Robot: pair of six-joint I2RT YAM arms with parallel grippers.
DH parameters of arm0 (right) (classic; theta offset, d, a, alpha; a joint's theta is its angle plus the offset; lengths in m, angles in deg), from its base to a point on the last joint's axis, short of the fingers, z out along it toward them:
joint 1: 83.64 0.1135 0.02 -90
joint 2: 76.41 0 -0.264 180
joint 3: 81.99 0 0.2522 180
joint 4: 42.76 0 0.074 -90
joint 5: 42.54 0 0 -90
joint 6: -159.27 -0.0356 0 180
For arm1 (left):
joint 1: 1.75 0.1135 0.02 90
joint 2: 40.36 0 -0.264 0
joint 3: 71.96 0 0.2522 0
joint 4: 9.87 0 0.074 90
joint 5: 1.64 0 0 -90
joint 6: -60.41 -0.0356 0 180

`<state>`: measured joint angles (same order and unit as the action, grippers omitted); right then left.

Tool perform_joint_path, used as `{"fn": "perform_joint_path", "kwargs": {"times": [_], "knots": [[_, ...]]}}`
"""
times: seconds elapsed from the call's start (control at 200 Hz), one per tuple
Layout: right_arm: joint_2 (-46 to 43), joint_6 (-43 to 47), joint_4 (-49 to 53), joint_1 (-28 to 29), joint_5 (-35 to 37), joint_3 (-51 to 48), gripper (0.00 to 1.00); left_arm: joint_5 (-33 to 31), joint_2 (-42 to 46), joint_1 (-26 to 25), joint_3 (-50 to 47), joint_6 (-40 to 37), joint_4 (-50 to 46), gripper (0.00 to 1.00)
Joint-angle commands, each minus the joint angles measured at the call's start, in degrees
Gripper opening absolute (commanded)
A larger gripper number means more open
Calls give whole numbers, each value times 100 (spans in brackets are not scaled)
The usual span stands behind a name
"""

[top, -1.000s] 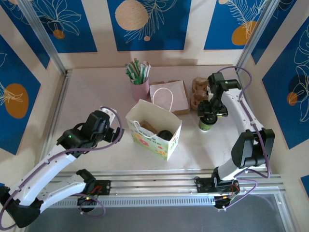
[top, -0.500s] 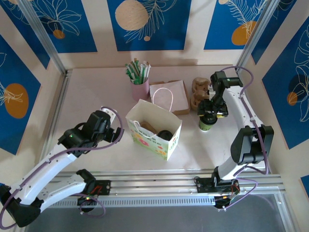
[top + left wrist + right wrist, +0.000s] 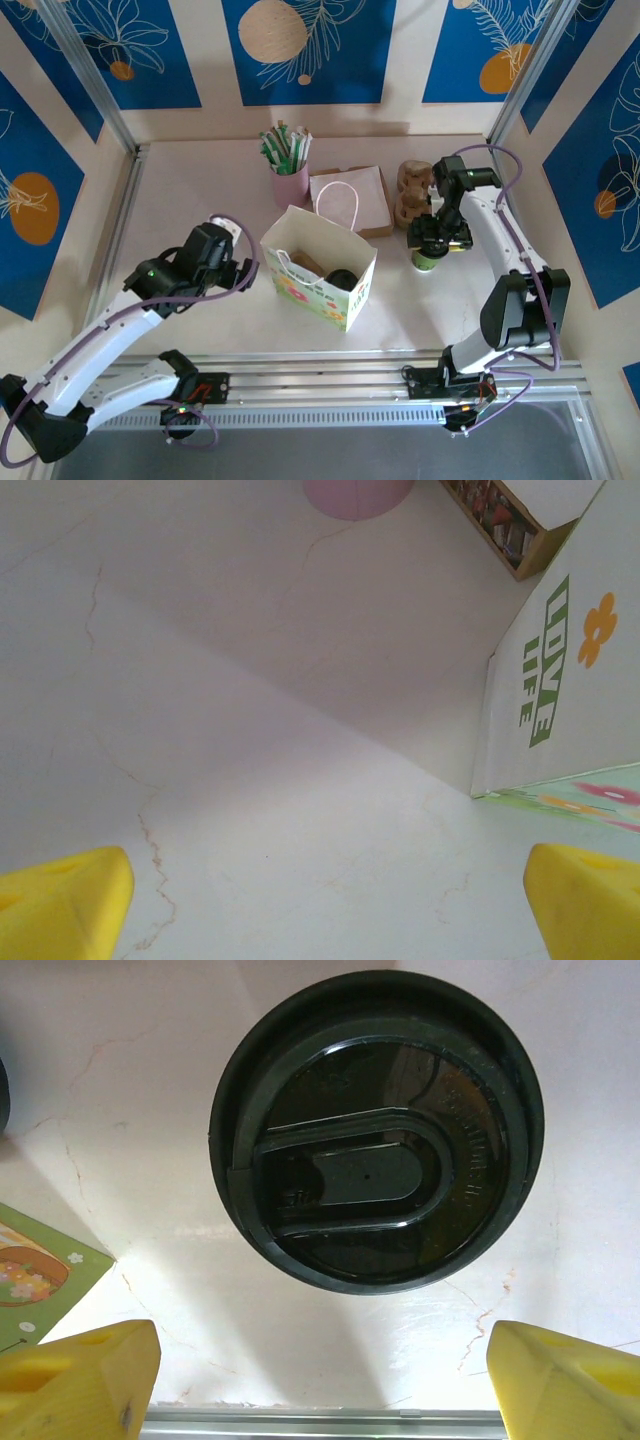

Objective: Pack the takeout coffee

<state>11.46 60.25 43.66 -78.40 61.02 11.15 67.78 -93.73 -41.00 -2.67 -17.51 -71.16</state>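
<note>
Two yellow fingertips (image 3: 80,1370) of the right jaws stand spread wide, one at each lower corner of the right wrist view. Between and beyond them is the takeout coffee (image 3: 375,1130). Its round black plastic lid is glossy, with a raised rim and a U-shaped ridge round the sip flap, and nothing pinches it. From above, these jaws hang over the cup (image 3: 428,260), whose green paper body stands upright on the table (image 3: 190,190), right of the paper bag (image 3: 320,270) and apart from it. The left jaws are also spread, their yellow fingertips (image 3: 60,900) above bare, pale, finely cracked table just left of the bag.

That bag is open at the top, white card with printed flowers and green "LOVE LIFE" lettering (image 3: 540,665). Inside lie a round black thing (image 3: 342,279) and a brown one (image 3: 308,264). Behind it, a pink cup (image 3: 291,183) holds green-and-white sticks (image 3: 283,145). A flat brown cardboard box with a pale top lies beside the pink cup.
</note>
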Motion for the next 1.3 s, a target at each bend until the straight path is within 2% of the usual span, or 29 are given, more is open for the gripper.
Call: {"fn": "perform_joint_path", "kwargs": {"times": [0.0,0.29,0.69,1.295], "knots": [[92,75,64,14,-30,129,85,43,-178,22,107,155,-48,100],[464,119,111,47,315,343,81,-97,-296,22,72,109,-14,100],[830,182,108,69,318,551,78,-141,-456,22,20,44,77,100],[762,66,-4,-8,548,603,82,-219,-620,22,-82,-41,157,100]]}}
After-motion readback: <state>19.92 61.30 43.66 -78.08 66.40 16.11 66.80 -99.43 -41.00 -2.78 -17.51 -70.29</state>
